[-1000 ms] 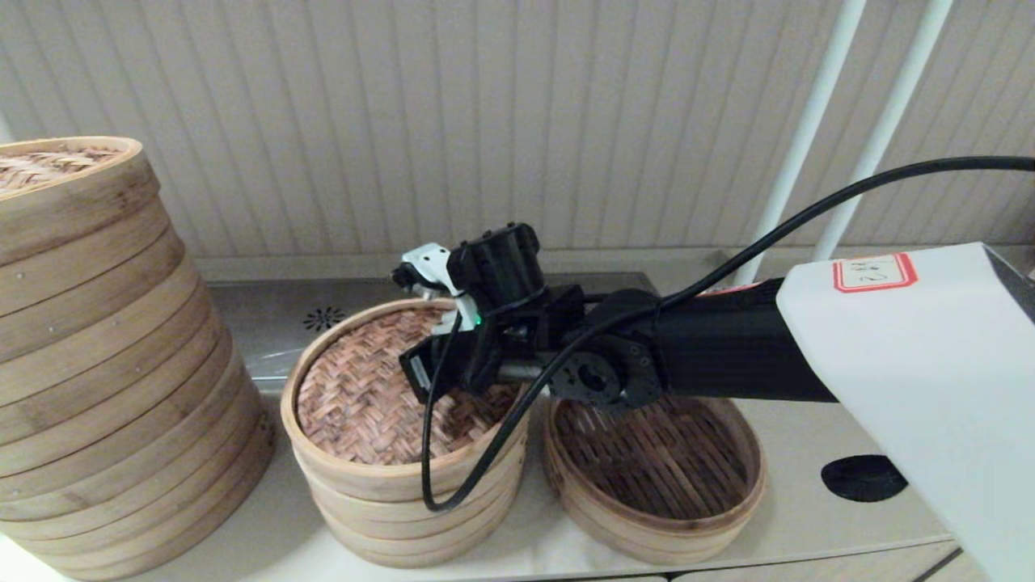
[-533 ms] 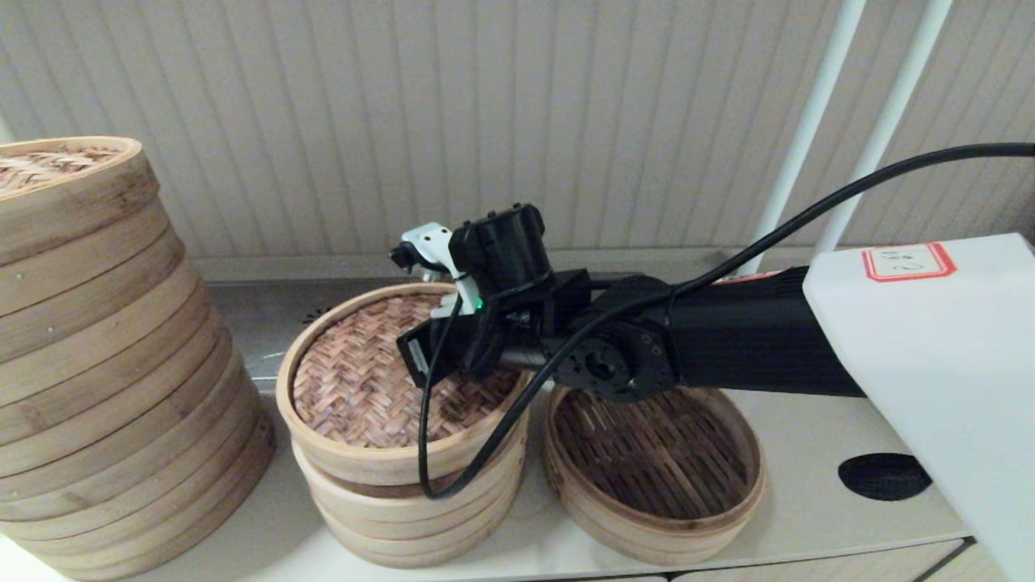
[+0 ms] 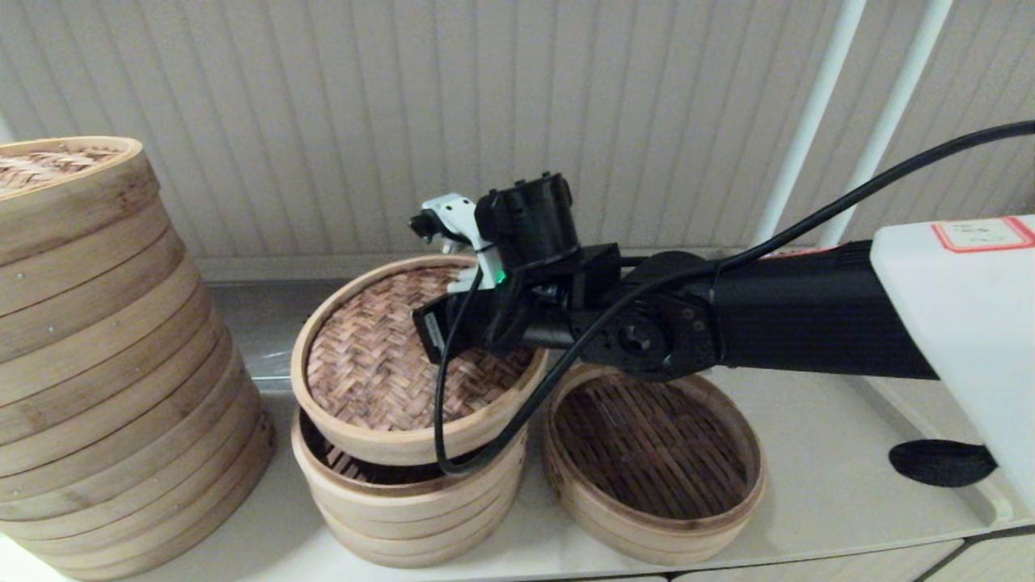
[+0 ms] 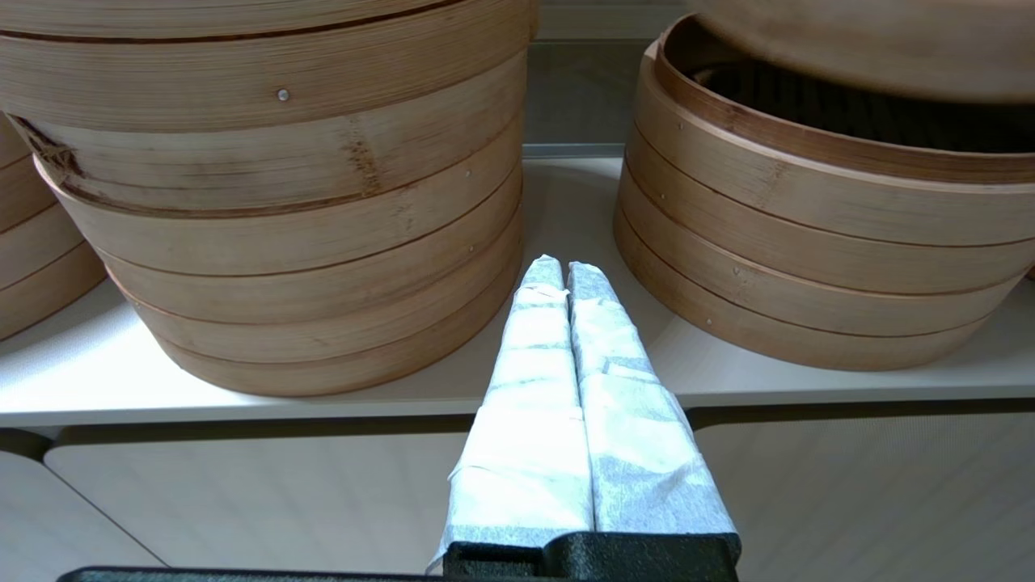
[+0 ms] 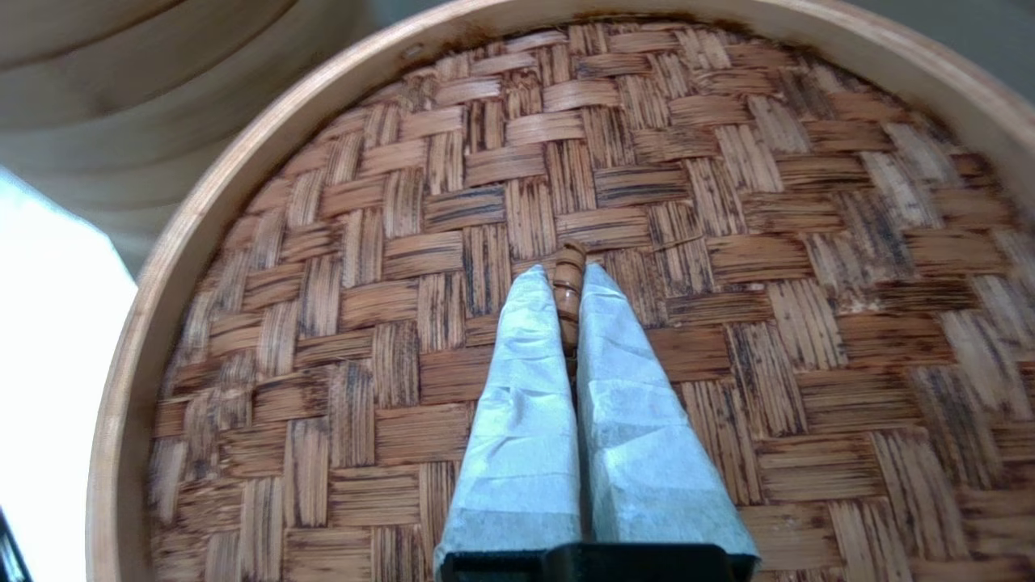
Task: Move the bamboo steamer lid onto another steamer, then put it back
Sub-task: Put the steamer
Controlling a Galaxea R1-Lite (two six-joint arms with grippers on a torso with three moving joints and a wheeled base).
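Observation:
The bamboo steamer lid, reddish-brown herringbone weave in a pale hoop, hangs tilted just above the several-tier stack, with a dark gap between them. My right gripper is shut on the small bamboo loop handle at the middle of the lid. Another steamer, low, single and dark-slatted, stands uncovered on the counter to the right of the stack, under my right wrist. My left gripper is shut on nothing, low at the counter's front edge between the two stacks.
A very tall, wide stack with a paler woven lid fills the left side. A ribbed wall runs close behind. Two white poles rise at the back right. A black oval part of my right arm shows over the counter at the right.
The lid has risen off the several-tier stack and shifted slightly right with my right gripper; one second ago it rested on the stack. My right arm rose with it.

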